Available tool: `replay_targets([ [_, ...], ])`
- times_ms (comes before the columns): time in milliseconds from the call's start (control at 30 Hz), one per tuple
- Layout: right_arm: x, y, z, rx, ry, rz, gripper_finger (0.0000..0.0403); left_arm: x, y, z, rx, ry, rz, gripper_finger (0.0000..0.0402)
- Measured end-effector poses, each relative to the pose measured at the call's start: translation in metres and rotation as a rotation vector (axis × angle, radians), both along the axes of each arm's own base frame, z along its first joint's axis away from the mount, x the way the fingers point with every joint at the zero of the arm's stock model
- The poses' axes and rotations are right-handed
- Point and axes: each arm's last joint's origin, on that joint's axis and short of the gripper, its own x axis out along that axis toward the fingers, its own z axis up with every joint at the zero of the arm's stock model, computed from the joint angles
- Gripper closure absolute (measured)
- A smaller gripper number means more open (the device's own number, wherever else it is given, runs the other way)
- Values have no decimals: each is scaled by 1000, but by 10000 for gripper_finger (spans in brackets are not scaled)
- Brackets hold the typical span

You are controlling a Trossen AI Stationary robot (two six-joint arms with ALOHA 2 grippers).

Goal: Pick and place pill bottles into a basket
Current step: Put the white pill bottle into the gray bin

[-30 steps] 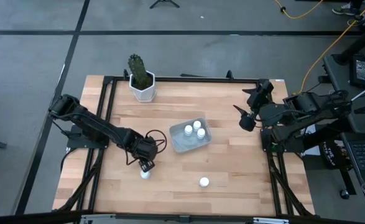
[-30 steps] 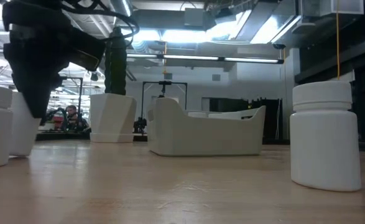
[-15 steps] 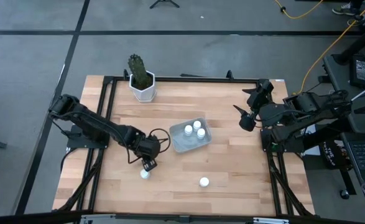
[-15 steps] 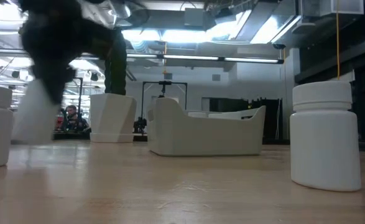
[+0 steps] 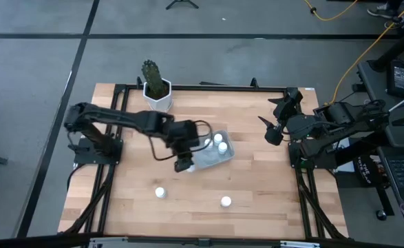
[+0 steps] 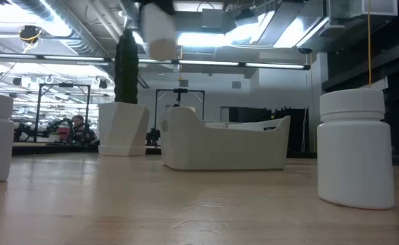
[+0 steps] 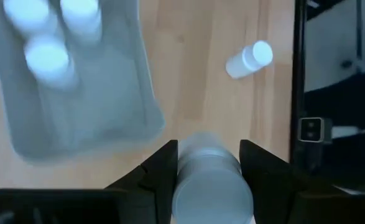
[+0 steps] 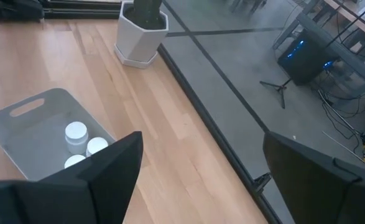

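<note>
My left gripper (image 5: 184, 164) is shut on a white pill bottle (image 7: 210, 183), held in the air over the near left edge of the pale blue-grey basket (image 5: 211, 150). The held bottle shows blurred, high up, in the low view (image 6: 162, 33). Three bottles (image 5: 217, 142) stand in the basket. Two more stand on the table, one near left (image 5: 160, 192) and one near the middle (image 5: 226, 201). My right gripper (image 5: 273, 133) is open and empty at the table's right side. My left gripper pinches the bottle's round body (image 7: 208, 163) between its two fingers (image 7: 165, 169), one on each side. The fingers come from above, pointing down. The bottle is lifted clear of the table and the basket; its cap is in sight between the fingers.
A white hexagonal pot with a cactus (image 5: 156, 93) stands at the far left edge. The black frame rails (image 5: 119, 117) run along the table's sides. Bare wood lies between the basket and the two standing bottles.
My left gripper has risen from the near left of the table and gone toward the far right, to the basket's near edge. It has carried one bottle up clear of the table. The other bottle beside it has stayed standing.
</note>
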Motion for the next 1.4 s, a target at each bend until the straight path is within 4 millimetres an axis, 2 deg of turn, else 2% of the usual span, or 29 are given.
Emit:
replay_targets([
  [67,0,1,0,20,3,17,70,18,6,1,35,-5,-65,257],
  [167,1,2,0,59,-7,32,70,45,16,-7,91,23,-135,257],
  [367,1,3,-1,107,-11,47,70,80,42,-38,133,91,-173,257],
  [667,0,7,-2,115,-1,84,70,90,59,-89,204,285,-204,257],
  [900,-1,9,-2,111,9,97,70,95,63,-111,323,366,-183,257],
  [1033,-1,9,-2,110,11,96,70,95,65,-112,376,386,-154,257],
  [1100,-1,9,-2,110,12,97,70,95,65,-111,377,384,-148,237],
  [1267,-1,9,-2,100,20,103,70,91,64,-102,351,384,-129,125],
  [1400,-1,9,-2,94,24,108,70,86,62,-85,318,400,-114,84],
])
